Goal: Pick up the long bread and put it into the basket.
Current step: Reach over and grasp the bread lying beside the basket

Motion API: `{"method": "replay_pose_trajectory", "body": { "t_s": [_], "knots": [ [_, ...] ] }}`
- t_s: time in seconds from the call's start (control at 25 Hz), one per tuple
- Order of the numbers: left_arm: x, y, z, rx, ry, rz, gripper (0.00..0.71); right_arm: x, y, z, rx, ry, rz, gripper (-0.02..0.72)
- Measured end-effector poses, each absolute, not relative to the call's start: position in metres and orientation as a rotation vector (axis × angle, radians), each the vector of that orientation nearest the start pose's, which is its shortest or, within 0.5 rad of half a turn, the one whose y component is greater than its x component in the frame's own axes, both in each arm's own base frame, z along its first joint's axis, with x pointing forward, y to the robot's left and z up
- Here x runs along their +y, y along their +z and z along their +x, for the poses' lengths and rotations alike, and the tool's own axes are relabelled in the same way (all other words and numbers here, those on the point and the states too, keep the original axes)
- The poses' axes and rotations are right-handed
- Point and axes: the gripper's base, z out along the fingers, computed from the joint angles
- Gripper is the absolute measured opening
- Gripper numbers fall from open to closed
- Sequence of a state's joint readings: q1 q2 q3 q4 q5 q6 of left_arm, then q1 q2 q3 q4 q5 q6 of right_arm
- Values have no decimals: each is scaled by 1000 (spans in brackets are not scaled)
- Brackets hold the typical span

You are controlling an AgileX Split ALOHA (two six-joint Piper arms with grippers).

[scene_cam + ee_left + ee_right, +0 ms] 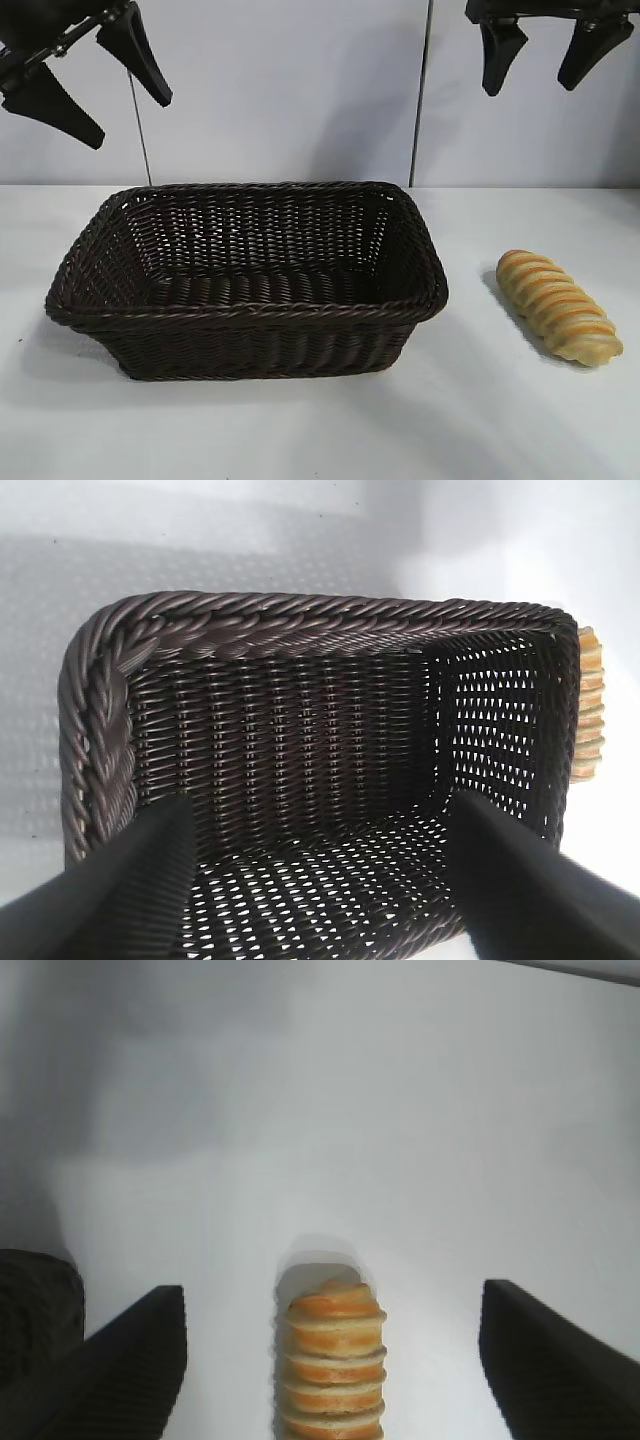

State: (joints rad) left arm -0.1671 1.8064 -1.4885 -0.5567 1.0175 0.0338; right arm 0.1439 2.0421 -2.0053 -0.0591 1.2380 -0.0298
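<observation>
Right gripper (555, 55) wide open, long bread (558, 305) well below, lying lengthwise between its jaws; keep wrist crosswise, drop straight, pinch mid-loaf.

One basket (245, 318) sits on one white table (300, 430). One long bread (558, 305) lies beside it. Two grippers hang above: the left gripper (100, 95) and the right gripper (548, 60), each with two black fingers. Nothing lies inside the basket.
</observation>
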Motion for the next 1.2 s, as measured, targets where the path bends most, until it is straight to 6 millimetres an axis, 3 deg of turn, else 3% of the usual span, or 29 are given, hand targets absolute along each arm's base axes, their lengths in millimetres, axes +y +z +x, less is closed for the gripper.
{"method": "replay_pose_trajectory", "body": {
  "t_s": [0.44, 0.72, 0.96, 1.2],
  "knots": [
    [-104, 278, 372, 2763, -763, -27, 514, 55, 230, 418, 3019, -79, -289, 580],
    [-104, 278, 372, 2763, -763, -27, 514, 53, 192, 401, 3112, -86, -307, 580],
    [-104, 278, 372, 2763, -763, -27, 514, 51, 173, 394, 3112, -98, -322, 580],
    [-104, 278, 372, 2763, -763, -27, 514, 51, 170, 393, 3104, -99, -320, 580]
  ]
}}
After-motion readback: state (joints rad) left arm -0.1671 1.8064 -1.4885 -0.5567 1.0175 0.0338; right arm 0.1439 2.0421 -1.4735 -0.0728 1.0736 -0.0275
